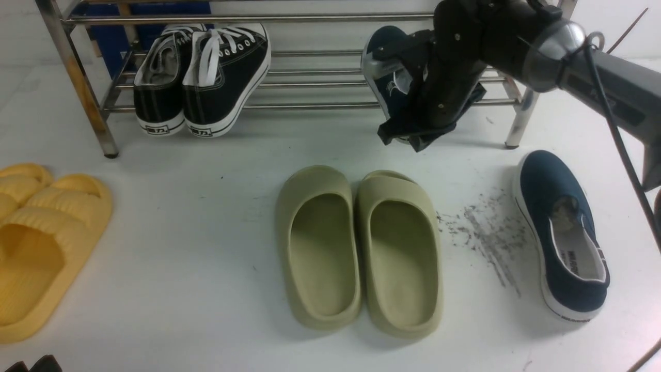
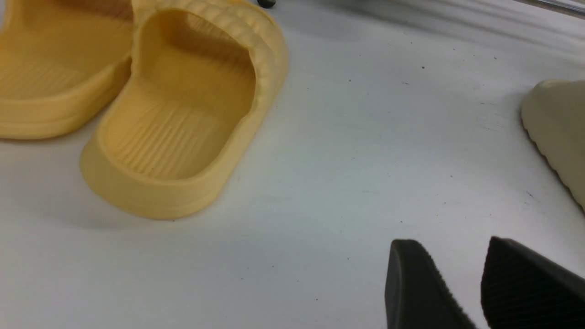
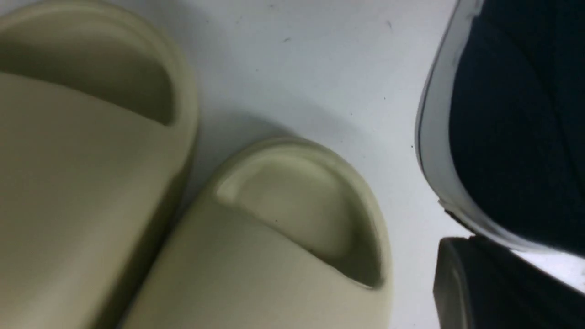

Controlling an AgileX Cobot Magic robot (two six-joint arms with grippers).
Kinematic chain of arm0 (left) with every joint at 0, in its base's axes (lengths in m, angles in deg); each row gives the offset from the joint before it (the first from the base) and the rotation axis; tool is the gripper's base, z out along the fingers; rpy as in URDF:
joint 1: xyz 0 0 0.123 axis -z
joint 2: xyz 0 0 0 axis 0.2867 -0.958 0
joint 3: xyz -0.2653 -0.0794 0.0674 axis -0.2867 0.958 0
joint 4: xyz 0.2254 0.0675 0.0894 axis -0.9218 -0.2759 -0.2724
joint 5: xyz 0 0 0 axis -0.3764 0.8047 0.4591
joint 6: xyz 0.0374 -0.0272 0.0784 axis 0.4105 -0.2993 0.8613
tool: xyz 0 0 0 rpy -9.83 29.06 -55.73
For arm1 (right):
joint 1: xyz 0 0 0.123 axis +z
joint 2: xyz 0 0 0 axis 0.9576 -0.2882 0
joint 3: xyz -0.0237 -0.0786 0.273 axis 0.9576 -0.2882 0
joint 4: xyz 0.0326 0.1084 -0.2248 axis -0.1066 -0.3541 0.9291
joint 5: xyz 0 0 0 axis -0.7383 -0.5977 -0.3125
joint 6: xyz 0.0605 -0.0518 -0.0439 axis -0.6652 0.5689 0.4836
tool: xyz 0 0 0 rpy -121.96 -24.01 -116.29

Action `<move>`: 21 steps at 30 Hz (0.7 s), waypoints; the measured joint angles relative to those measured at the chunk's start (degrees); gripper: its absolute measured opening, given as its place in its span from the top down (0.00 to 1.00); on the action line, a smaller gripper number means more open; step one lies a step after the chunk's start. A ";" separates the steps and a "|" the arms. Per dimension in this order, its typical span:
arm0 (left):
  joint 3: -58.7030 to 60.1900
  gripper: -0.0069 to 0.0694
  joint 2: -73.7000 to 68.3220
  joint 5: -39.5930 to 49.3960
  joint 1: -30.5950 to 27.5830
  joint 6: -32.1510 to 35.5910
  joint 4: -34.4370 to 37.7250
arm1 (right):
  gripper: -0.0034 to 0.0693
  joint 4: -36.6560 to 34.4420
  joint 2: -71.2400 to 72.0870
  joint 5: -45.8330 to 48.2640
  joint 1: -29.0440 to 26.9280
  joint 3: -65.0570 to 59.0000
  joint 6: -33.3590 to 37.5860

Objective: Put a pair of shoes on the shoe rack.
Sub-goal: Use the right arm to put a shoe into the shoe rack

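Observation:
My right gripper (image 1: 410,135) is shut on one navy slip-on shoe (image 1: 386,64) and holds it steeply tilted, toe up, at the right part of the steel shoe rack (image 1: 310,18). I cannot tell whether the shoe touches the tubes. In the right wrist view its white sole and navy canvas (image 3: 502,137) press against one dark finger (image 3: 461,283). The other navy shoe (image 1: 563,232) lies on the white floor at the right, heel towards me. Low at the left, my left gripper (image 2: 450,260) is open with nothing between its fingers.
A pair of black lace-up sneakers (image 1: 201,77) sits on the rack's left part. Two olive-green slides (image 1: 361,248) lie in the middle of the floor, yellow slides (image 1: 41,243) at the left. Dark scuff marks (image 1: 485,232) spread between the olive slides and the floor shoe.

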 joint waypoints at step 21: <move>0.00 0.60 0.00 0.00 0.00 0.00 0.00 | 0.95 -1.80 -0.25 -11.34 -2.15 -0.15 -2.53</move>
